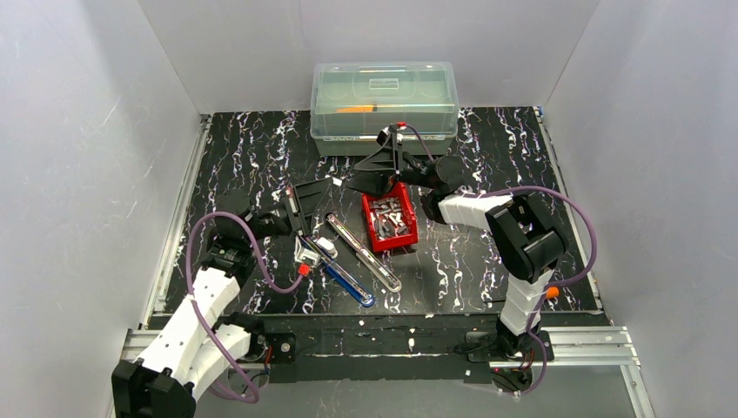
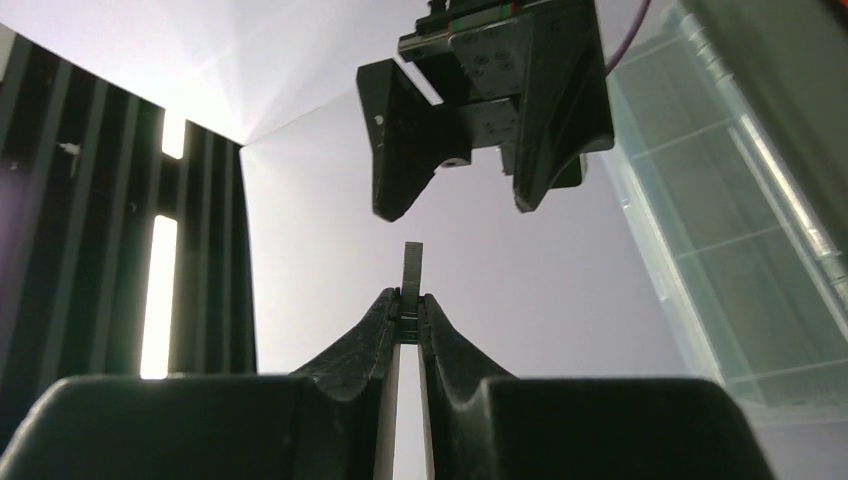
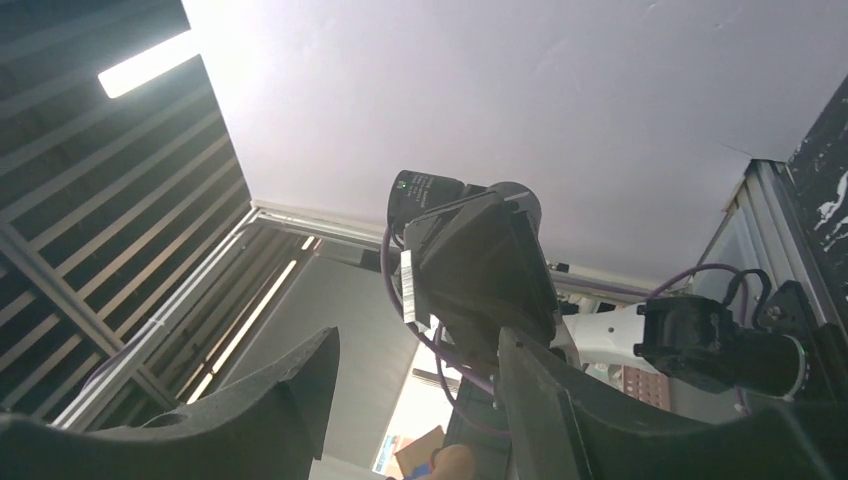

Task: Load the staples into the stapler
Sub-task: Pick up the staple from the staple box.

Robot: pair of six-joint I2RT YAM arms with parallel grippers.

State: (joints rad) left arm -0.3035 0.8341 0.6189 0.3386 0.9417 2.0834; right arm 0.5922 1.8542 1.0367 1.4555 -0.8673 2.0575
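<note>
While the left end effector point(image 2: 407, 300) pinches a staple strip point(image 2: 413, 265), the right end effector point(image 2: 462, 200) faces it, spread.

Grey staples point(image 1: 389, 218) in red bin point(image 1: 392, 247), stapler point(image 1: 365, 255) open

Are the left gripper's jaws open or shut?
Shut: the left wrist view shows the left gripper pinching a staple strip that sticks out beyond its jaws.

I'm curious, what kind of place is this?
Probably a robot lab test booth: white walls box in a black marbled table, with left arm and right arm fixed to a metal rail.
</note>
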